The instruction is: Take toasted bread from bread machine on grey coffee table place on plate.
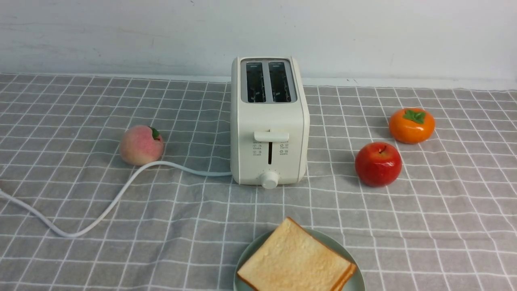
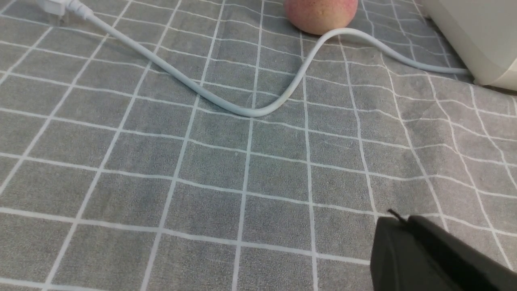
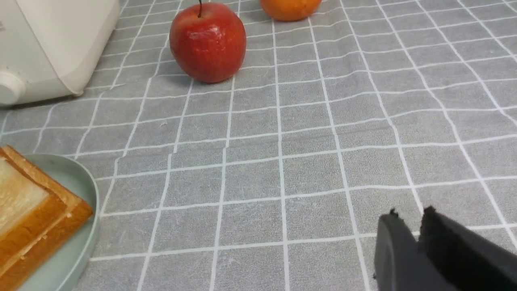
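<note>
Two slices of toasted bread (image 1: 295, 260) lie stacked on the pale green plate (image 1: 244, 258) at the near edge of the grey coffee table (image 1: 424, 226). Behind them stands the cream bread machine (image 1: 268, 133), and no bread shows in its two slots. Neither gripper shows in the front view. In the left wrist view my left gripper (image 2: 404, 220) is shut and empty, low over bare cloth. My right gripper (image 3: 408, 216) shows a narrow gap between its tips, with nothing in it. It hangs over cloth, apart from the toasted bread (image 3: 24, 210) and the plate (image 3: 76, 242).
A peach (image 1: 141, 144) sits left of the bread machine, beside its white cord (image 1: 113, 202), which trails toward the table's left edge. A red apple (image 1: 378, 163) and an orange persimmon (image 1: 411, 125) stand to the right. A white wall closes the back.
</note>
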You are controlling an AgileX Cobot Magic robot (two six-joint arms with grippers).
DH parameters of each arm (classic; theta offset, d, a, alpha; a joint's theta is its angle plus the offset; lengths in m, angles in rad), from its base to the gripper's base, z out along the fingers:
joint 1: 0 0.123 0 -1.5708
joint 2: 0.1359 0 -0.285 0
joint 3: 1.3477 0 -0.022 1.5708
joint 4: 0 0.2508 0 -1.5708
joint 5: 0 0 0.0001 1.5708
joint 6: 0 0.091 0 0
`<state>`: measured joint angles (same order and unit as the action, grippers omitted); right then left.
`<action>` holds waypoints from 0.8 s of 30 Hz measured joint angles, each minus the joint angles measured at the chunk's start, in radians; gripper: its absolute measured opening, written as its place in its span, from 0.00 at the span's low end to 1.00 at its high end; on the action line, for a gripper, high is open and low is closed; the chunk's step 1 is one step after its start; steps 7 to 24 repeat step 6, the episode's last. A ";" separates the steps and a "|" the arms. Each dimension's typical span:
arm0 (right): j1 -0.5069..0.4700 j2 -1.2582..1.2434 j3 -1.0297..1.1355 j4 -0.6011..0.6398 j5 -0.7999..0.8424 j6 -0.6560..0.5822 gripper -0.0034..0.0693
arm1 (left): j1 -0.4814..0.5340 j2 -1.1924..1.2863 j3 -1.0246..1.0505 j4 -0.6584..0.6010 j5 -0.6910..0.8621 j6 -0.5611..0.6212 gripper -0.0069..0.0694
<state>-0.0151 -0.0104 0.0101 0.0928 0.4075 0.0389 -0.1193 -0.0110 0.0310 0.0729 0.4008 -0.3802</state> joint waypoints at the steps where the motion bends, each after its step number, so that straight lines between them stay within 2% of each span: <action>1: 0.000 0.000 0.000 0.000 0.000 0.000 0.18 | 0.000 0.000 0.000 0.000 0.000 0.000 0.11; 24: 0.000 0.000 0.000 0.000 -0.001 0.000 0.19 | 0.000 0.000 0.000 0.000 0.000 0.000 0.11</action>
